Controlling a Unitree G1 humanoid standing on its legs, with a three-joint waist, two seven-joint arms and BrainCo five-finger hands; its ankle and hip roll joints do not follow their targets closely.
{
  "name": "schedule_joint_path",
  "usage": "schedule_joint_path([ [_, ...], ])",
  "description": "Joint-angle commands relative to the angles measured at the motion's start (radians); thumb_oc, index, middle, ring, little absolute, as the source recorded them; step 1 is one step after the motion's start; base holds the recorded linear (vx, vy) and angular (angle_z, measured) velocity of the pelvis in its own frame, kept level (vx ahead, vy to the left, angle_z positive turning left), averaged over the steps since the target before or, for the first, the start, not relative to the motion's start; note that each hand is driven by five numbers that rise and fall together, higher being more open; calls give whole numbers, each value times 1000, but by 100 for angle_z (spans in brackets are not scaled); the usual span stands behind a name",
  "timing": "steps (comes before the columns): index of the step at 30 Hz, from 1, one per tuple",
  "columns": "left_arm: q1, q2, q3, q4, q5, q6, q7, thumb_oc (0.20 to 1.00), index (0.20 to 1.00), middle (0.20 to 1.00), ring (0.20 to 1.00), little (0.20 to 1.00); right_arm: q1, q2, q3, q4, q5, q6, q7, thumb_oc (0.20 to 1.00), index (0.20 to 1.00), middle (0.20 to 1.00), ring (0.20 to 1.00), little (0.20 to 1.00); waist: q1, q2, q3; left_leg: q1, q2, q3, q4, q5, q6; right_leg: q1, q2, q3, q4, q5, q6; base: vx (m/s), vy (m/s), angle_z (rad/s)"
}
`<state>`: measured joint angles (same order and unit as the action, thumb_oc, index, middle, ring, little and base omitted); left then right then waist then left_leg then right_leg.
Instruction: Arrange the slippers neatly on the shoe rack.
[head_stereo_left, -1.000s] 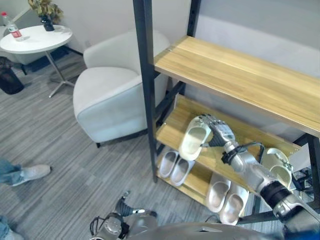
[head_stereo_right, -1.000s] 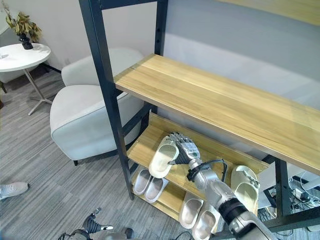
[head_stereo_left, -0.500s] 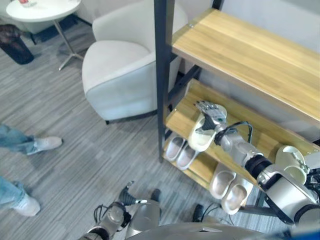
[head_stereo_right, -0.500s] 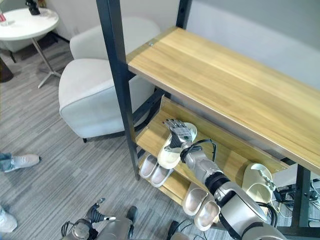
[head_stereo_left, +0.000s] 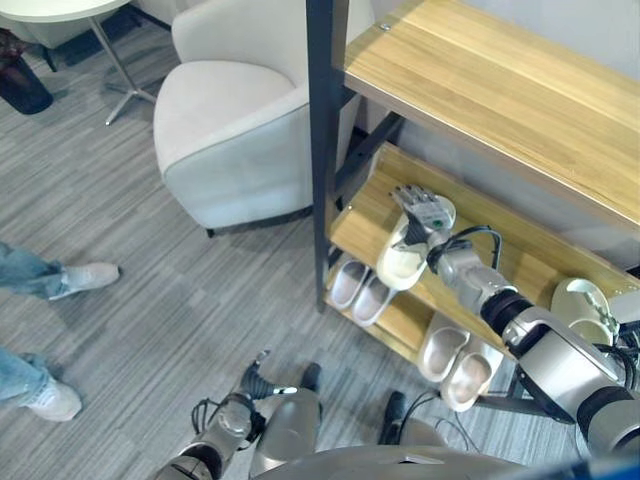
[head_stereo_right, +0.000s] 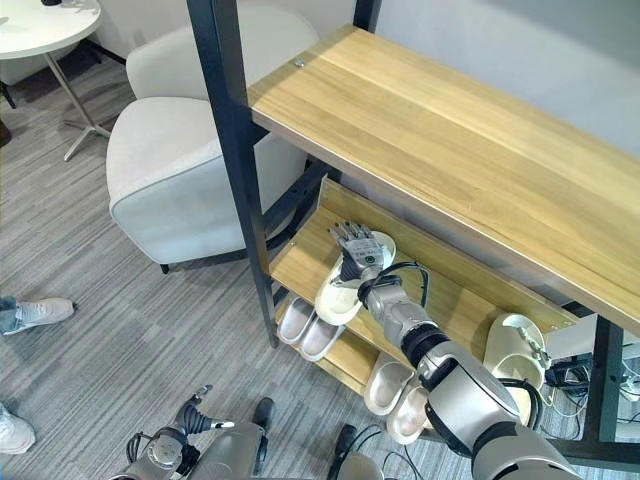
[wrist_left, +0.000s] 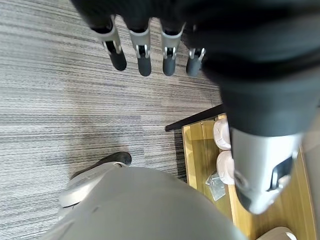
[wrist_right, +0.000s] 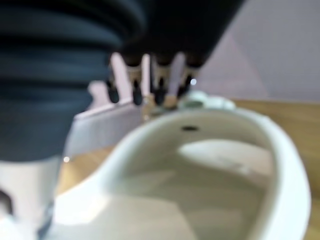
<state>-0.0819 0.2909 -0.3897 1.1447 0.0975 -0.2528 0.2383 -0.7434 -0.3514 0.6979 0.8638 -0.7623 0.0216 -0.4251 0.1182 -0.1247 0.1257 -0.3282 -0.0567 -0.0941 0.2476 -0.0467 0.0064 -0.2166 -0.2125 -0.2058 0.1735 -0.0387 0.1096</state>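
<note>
A pale slipper (head_stereo_left: 402, 262) lies on the rack's middle shelf (head_stereo_left: 365, 215), near its left end, and its near end reaches the shelf's front edge. My right hand (head_stereo_left: 423, 210) rests on the slipper's far end with straight fingers (wrist_right: 134, 82), and the slipper (wrist_right: 200, 190) shows close beneath them. A second pale slipper (head_stereo_left: 585, 312) sits at the right end of that shelf. The bottom shelf holds one pair (head_stereo_left: 360, 292) at the left and another pair (head_stereo_left: 458, 365) at the right. My left hand (head_stereo_left: 256, 378) hangs open over the carpet, fingers (wrist_left: 143, 55) straight.
The rack's black front post (head_stereo_left: 320, 150) stands just left of the slipper, and the wide wooden top shelf (head_stereo_left: 500, 95) overhangs it. A white armchair (head_stereo_left: 225, 130) stands left of the rack. A person's shoes (head_stereo_left: 88, 276) are on the carpet at the far left.
The view has shifted. My right hand has gone from the slipper's right side to its far end. The slipper remains on the middle shelf.
</note>
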Motion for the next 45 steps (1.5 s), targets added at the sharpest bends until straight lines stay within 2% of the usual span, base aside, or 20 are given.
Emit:
schedule_joint_path([
  [1,1,-2,-16,-9,-25,-27,14,1000,1000,1000,1000,1000,-52,-25,2,48,-38,50,-31,1000,1000,1000,1000,1000,-2,11,-8,29,-16,1,-7,-76,-15,-11,-48,11,24,46,39,0,0,0],
  [13,6,-9,-5,5,-22,-16,15,1000,1000,1000,1000,1000,-51,-50,-25,45,-72,95,-39,1000,1000,1000,1000,1000,-21,15,-17,46,-14,10,-18,-78,-13,-8,-46,21,27,43,39,2,-2,-3],
  [23,5,-10,-18,8,-23,-11,18,1000,1000,1000,1000,1000,-64,-17,-40,158,-35,113,-41,1000,1000,1000,1000,1000,-20,20,-16,46,-15,10,-24,-74,-13,-15,-49,22,28,48,39,0,-4,-1],
  [24,4,-11,-20,8,-24,-9,21,1000,1000,1000,1000,1000,-61,-2,-40,202,-28,120,-42,840,840,840,840,840,-18,23,-14,43,-16,9,-24,-72,-13,-16,-51,22,28,49,39,0,0,0],
  [25,4,-10,-20,8,-24,-9,21,1000,1000,1000,1000,1000,-62,-1,-40,204,-27,120,-43,598,598,598,598,598,-18,22,-14,43,-16,9,-24,-72,-13,-16,-51,22,28,49,39,0,0,0],
  [26,3,-10,-21,7,-25,-9,21,1000,1000,1000,1000,1000,-64,6,-39,223,-24,123,-44,485,485,485,485,485,-18,24,-14,43,-17,8,-26,-72,-13,-18,-51,22,28,50,40,0,0,0],
  [27,3,-9,-23,7,-28,-8,24,1000,1000,1000,1000,1000,-64,17,-41,252,-14,125,-46,266,266,266,266,266,-16,26,-12,40,-17,8,-26,-70,-12,-20,-53,22,28,51,40,0,0,0],
  [28,3,-8,-24,7,-28,-8,24,1000,1000,1000,1000,1000,-63,19,-40,259,-12,125,-45,200,200,200,200,200,-15,28,-11,39,-17,9,-25,-70,-12,-21,-54,21,29,51,40,0,0,0],
  [38,3,-15,-21,22,-25,-4,33,1000,1000,1000,1000,1000,-51,24,-46,265,-5,126,-59,200,200,200,200,200,-20,29,-13,37,-17,10,-17,-75,-9,-23,-53,26,36,50,40,0,0,0],
  [45,4,-26,-18,16,-16,-3,42,1000,1000,1000,1000,1000,-5,-18,-74,185,-35,139,-89,200,200,200,200,200,-33,31,-12,39,-15,16,-14,-80,-7,-26,-51,34,37,49,41,0,0,-1],
])
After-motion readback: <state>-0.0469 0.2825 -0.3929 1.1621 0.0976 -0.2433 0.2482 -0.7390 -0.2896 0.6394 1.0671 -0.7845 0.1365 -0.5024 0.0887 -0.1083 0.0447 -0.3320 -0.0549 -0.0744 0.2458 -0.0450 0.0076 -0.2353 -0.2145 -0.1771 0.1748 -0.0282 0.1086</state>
